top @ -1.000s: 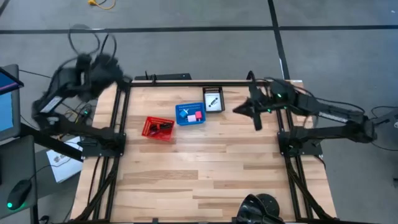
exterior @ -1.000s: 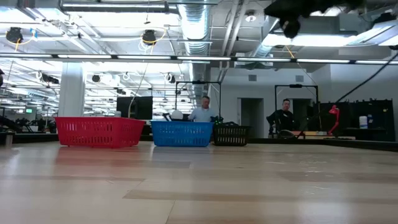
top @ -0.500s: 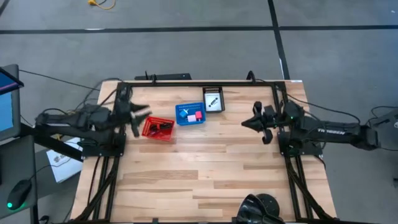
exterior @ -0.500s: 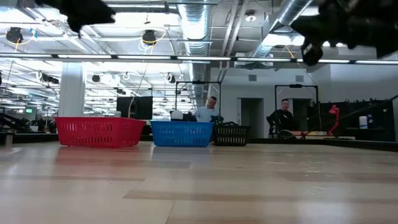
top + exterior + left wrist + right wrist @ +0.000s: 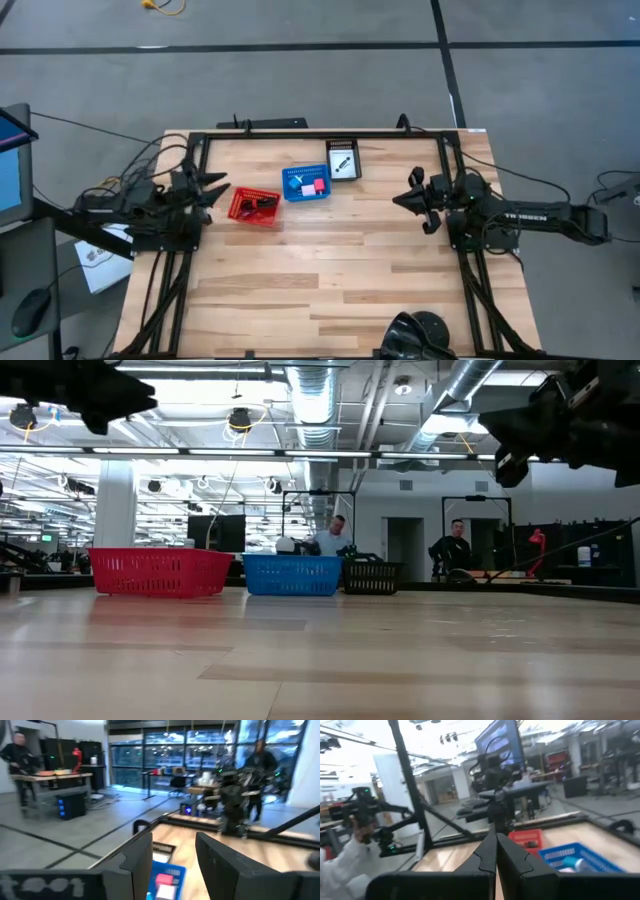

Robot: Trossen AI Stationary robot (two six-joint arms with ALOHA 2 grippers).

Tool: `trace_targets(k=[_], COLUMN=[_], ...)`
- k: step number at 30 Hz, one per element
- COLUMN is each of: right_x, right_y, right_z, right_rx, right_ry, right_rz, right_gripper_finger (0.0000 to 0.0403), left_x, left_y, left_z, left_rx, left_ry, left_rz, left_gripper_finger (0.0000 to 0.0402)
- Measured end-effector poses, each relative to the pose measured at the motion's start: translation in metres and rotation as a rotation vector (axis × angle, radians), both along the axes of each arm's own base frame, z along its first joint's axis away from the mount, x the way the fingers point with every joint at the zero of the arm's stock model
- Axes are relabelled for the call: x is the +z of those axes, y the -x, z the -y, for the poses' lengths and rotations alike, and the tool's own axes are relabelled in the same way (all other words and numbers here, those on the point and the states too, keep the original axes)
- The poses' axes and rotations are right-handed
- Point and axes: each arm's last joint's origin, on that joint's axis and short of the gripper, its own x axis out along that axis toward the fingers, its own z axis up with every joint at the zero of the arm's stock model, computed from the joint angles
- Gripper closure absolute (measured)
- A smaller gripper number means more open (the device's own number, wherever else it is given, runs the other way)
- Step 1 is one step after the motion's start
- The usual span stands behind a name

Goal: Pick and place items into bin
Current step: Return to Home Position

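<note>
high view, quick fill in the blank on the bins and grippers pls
1. The middle bin of the three is ___.
2. The white packet lies in the ___ bin.
3. The bin nearest the left gripper is ___.
4. In its own wrist view, the right gripper has its fingers ___.

Missing words: blue; black; red; shut

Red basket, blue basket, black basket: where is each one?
red basket point(image 5: 160, 573), low view, on its front wall.
blue basket point(image 5: 292, 576), low view, on its front wall.
black basket point(image 5: 373, 578), low view, on its front wall.
</note>
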Motion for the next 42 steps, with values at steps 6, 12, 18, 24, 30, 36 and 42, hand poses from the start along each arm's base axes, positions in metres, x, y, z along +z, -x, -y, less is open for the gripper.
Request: trace_targets(k=[6, 12, 18, 24, 30, 36, 42], right_x=[-0.002, -0.009, -0.015, -0.023, -0.032, -0.037, -0.038], right_y=[0.001, 0.0, 0.0, 0.0, 0.001, 0.001, 0.001], right_z=[0.006, 0.006, 0.006, 0.006, 0.006, 0.005, 0.005], right_rx=[-0.049, -0.048, -0.045, -0.044, -0.043, -0.042, -0.042], right_ry=[0.011, -0.015, -0.037, -0.068, -0.1, -0.119, -0.121], right_rz=[-0.018, -0.086, -0.147, -0.231, -0.319, -0.369, -0.374], right_gripper_finger=[0.0403, 0.0403, 0.0403, 0.0403, 0.0403, 0.0403, 0.0403], left_x=[-0.005, -0.035, -0.058, -0.064, -0.075, -0.076, -0.076], left_y=[-0.008, -0.024, -0.031, -0.032, -0.033, -0.034, -0.034], left_z=[0.004, 0.008, 0.01, 0.008, 0.009, 0.008, 0.008], left_rx=[-0.107, -0.199, -0.206, -0.148, -0.172, -0.162, -0.161], left_ry=[-0.054, -0.118, -0.195, -0.225, -0.195, -0.179, -0.183], left_rz=[-0.014, 0.043, 0.055, 0.008, -0.098, -0.112, -0.116], left_gripper_finger=[0.0262, 0.0262, 0.0262, 0.0262, 0.0262, 0.0262, 0.0262])
